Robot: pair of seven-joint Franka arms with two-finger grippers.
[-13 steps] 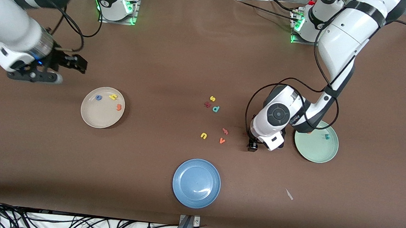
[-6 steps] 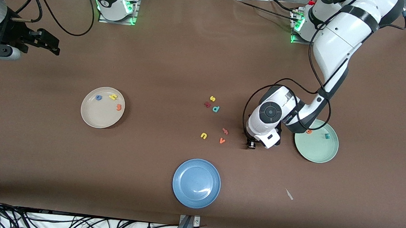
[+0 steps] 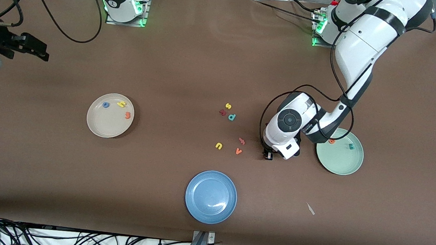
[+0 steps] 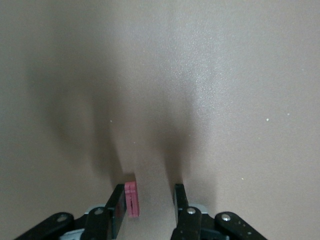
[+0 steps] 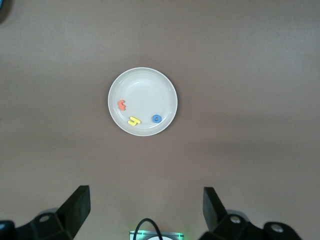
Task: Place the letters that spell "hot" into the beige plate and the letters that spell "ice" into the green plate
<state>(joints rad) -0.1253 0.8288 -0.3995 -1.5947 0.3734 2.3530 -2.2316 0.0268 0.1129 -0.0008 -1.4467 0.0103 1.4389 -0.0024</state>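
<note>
The brown table (image 3: 191, 65) lies open between the beige plate (image 3: 99, 126) and the loose letters (image 3: 230, 131), while the left arm (image 3: 296, 125) stands low between those letters and the green plate (image 3: 340, 163), blocking that passage.

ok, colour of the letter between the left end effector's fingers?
Pinkish red letter, clearest in the left wrist view.

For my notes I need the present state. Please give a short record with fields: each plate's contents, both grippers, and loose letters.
beige plate: yellow h, blue o, orange t
green plate: orange e, teal c
blue plate: nothing in it
left gripper: low at the table beside the green plate, fingers around the dark red i
right gripper: open, raised high, waiting
loose letters: between the beige and green plates
</note>
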